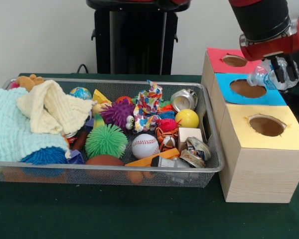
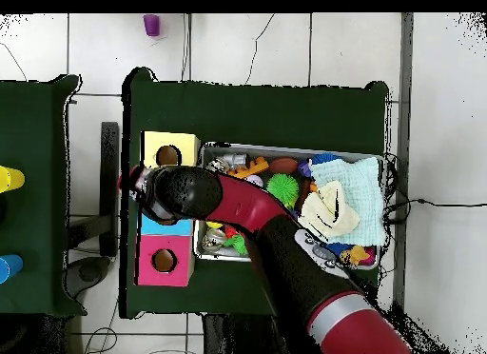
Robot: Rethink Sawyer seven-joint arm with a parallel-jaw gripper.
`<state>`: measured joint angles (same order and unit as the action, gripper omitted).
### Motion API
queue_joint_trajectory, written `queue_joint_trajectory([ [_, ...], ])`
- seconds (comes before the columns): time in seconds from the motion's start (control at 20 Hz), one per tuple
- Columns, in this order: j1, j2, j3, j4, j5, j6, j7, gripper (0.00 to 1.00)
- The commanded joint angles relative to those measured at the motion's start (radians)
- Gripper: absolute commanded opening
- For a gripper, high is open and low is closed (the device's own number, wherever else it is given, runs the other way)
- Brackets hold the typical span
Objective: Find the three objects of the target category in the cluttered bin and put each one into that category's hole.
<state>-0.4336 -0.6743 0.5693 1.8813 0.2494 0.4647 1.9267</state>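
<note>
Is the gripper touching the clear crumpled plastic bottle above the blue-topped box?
Touching. In the front view the gripper is closed around the clear crumpled plastic bottle, its dark fingers overlapping the plastic above the blue-topped wooden box.

The red-and-black arm (image 2: 276, 236) reaches toward ten o'clock overhead, its gripper (image 1: 281, 69) pointing down with fingers (image 1: 277, 67) closed on a clear bottle (image 1: 261, 77).

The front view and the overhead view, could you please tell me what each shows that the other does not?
Only the front view shows the gripper shut on a clear plastic bottle above the blue box, plus its hole. Only the overhead view shows most of the arm, which hides that box's hole. Both show the bin, the yellow box and the red box.
</note>
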Motion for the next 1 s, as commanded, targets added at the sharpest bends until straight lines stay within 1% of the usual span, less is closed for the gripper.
queue_joint_trajectory([
  [0.05, -0.018, 0.058, 0.024, -0.054, -0.064, -0.047, -0.005, 0.0],
  [0.2, -0.032, 0.075, 0.017, -0.065, -0.086, -0.043, -0.019, 0.0],
  [0.35, -0.051, 0.074, 0.032, -0.034, -0.106, -0.069, -0.017, 0.0],
  [0.75, -0.136, 0.126, 0.088, 0.029, -0.182, -0.148, -0.026, 0.0],
  [0.9, -0.158, 0.133, 0.1, 0.047, -0.21, -0.167, -0.016, 0.0],
  [1.0, -0.175, 0.151, 0.107, 0.057, -0.235, -0.191, -0.015, 0.0],
])
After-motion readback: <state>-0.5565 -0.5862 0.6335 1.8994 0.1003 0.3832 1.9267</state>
